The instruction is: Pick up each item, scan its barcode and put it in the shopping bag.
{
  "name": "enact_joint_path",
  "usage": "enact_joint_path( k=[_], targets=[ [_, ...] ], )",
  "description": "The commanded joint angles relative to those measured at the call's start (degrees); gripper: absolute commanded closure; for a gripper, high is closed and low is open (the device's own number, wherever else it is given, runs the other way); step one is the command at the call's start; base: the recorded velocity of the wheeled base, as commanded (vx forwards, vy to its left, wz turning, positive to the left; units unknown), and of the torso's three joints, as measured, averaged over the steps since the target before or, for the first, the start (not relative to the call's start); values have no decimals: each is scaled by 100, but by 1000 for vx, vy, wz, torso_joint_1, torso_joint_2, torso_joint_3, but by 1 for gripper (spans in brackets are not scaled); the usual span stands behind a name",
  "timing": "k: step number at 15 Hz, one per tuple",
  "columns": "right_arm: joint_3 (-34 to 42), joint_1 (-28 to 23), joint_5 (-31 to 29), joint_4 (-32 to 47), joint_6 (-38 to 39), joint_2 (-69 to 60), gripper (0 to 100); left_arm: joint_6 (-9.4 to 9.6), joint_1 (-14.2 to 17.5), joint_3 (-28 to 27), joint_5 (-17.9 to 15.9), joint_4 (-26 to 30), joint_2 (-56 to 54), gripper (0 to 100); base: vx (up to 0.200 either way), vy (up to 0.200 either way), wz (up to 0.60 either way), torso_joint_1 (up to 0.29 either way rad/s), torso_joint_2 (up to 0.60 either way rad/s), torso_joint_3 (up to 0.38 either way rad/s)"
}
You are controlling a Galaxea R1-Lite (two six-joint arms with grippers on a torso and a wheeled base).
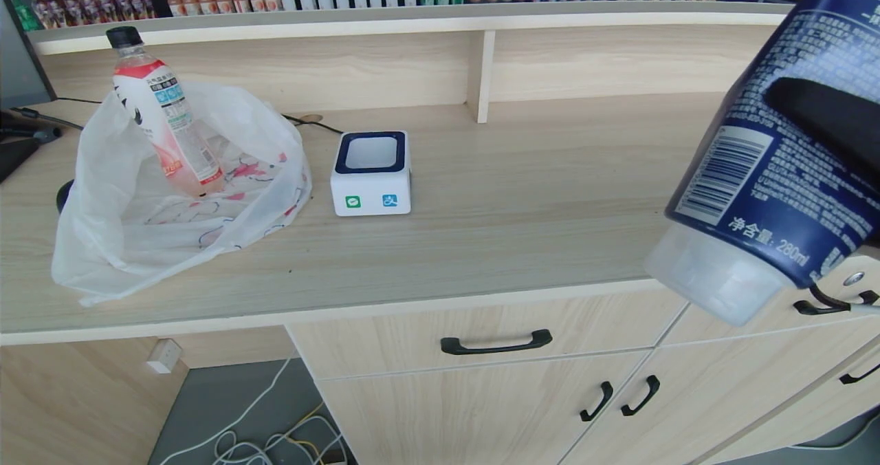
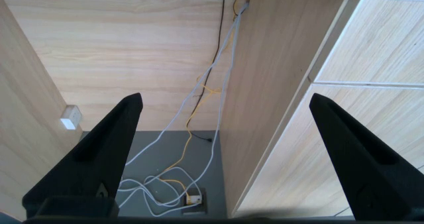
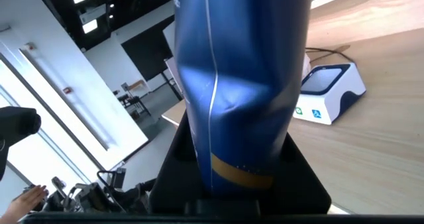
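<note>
A dark blue bottle (image 1: 770, 155) with a clear cap hangs tilted at the right, close to the head camera, barcode facing out. My right gripper (image 3: 238, 164) is shut on this blue bottle (image 3: 242, 71), and one black finger (image 1: 825, 124) crosses its label. The white scanner box (image 1: 371, 173) with a dark-rimmed window stands on the counter, also seen as the scanner (image 3: 328, 95) in the right wrist view. A thin white shopping bag (image 1: 172, 197) lies open at the left with a pink drink bottle (image 1: 165, 117) leaning in it. My left gripper (image 2: 225, 158) hangs open below the counter, holding nothing.
The wooden counter (image 1: 522, 197) has a raised back shelf with a divider (image 1: 485, 76) and rows of bottles behind. Drawers with black handles (image 1: 495, 344) sit below the front edge. Cables (image 2: 192, 138) trail on the floor under the counter.
</note>
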Motion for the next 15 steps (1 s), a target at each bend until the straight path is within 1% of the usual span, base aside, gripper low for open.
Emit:
enact_joint_path(
  k=[1, 15],
  targets=[
    [8, 1, 1, 1, -1, 38, 100, -2, 0, 0, 1, 0, 9, 0, 0, 0, 0, 0, 0, 0],
    [-1, -7, 132, 1, -45, 143, 100, -2, 0, 0, 1, 0, 0, 0, 0, 0, 0, 0, 0, 0]
  ],
)
